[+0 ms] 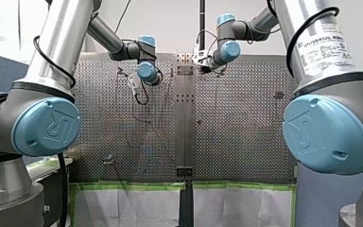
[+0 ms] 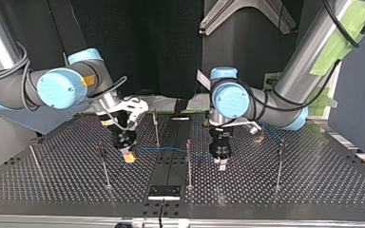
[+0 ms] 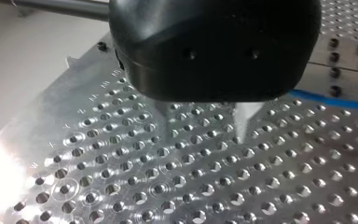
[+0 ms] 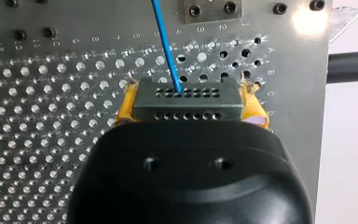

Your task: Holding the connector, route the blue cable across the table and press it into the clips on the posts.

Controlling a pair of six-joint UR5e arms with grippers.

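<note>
Our right gripper [image 4: 189, 105] clamps the dark grey perforated connector block [image 4: 186, 108], left of centre in the top view; the thin blue cable [image 4: 167, 46] trails rightward from it; our left gripper [image 3: 203, 135] stands wide, empty.

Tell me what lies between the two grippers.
In the top view, the blue cable stretches from the connector in my right gripper toward my left gripper, passing a thin post.

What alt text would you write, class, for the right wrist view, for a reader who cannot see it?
My right end effector clamps a grey connector between yellow pads. A blue cable leaves the connector's holed face and runs ahead across the perforated table.
</note>
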